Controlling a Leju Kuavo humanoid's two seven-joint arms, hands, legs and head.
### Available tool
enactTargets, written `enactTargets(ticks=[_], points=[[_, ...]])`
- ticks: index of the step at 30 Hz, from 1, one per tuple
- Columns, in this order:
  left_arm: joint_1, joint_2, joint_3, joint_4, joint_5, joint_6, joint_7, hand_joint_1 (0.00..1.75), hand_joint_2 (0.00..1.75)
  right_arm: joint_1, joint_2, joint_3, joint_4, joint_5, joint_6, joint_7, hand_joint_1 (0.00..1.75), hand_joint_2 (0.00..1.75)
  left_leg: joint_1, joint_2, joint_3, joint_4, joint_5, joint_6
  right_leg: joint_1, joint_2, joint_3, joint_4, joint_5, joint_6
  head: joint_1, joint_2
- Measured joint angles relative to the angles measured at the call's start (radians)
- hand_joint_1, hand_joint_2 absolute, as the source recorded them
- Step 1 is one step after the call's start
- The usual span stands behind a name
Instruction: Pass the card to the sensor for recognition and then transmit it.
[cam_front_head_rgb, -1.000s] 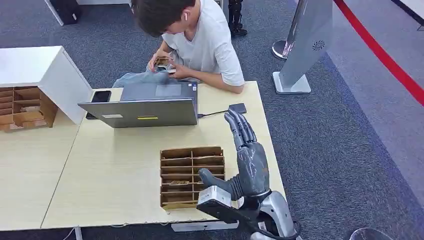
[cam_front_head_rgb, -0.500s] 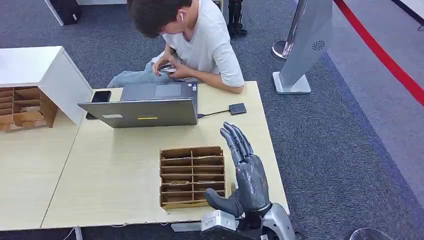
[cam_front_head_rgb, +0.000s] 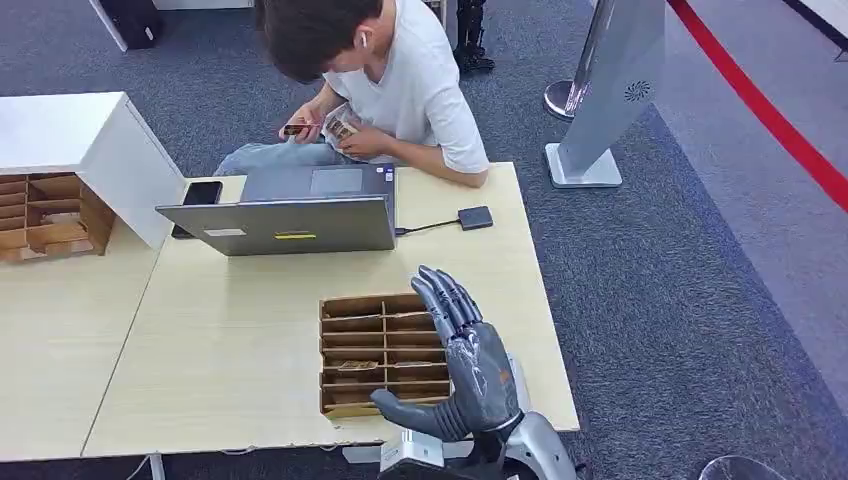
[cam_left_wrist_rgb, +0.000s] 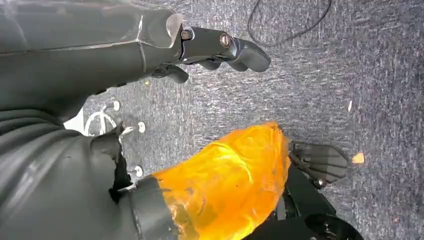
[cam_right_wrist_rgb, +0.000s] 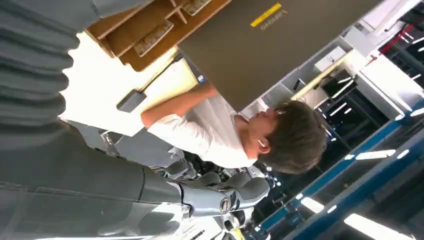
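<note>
In a middle slot of the wooden tray (cam_front_head_rgb: 385, 305), near the front edge of the pale surface (cam_front_head_rgb: 230, 340): card (cam_front_head_rgb: 357, 366), laid flat. In neighbouring slots: further flat pieces, too small to tell apart. Above the tray's right side: right hand (cam_front_head_rgb: 470, 370), raised, fingers (cam_front_head_rgb: 445, 295) stretched out and slightly spread, thumb held well apart toward the tray's front, nothing held, clear of the card. Well beyond the tray, toward the far right of the surface: sensor (cam_front_head_rgb: 475, 217), small, dark and square, joined by a thin cable (cam_front_head_rgb: 430, 228) to the grey laptop (cam_front_head_rgb: 290, 225). Just beside the laptop's left end: black phone (cam_front_head_rgb: 202, 192). Behind the laptop: seated person (cam_front_head_rgb: 400, 80), bent over small items held in both hands. To the left, on an adjoining surface: white box (cam_front_head_rgb: 70, 130) with a second wooden rack (cam_front_head_rgb: 50, 215) beneath. Over grey carpet (cam_left_wrist_rgb: 350, 60), as seen from the left wrist: left hand (cam_left_wrist_rgb: 150, 45), fingers (cam_left_wrist_rgb: 245, 52) slightly bent, nothing held.
</note>
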Motion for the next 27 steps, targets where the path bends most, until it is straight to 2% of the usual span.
enactTargets(ticks=[10,27], points=[[-0.001,0.003,0.000,0.000,0.000,0.007,-0.001,0.00,0.00,-0.011,-0.001,0.014,0.056,0.096,0.000,0.062,0.00,1.75,0.000,0.000,0.000,0.000,0.000,0.000,0.000,0.000,0.000,0.000,0.000,0.000,0.000,0.000],[-0.001,0.011,0.000,0.001,-0.008,0.000,-0.006,0.00,0.00,-0.023,-0.011,0.035,0.103,0.164,0.019,0.084,0.00,1.75,0.000,0.000,0.000,0.000,0.000,0.000,0.000,0.000,0.000,0.000,0.000,0.000,0.000,0.000]])
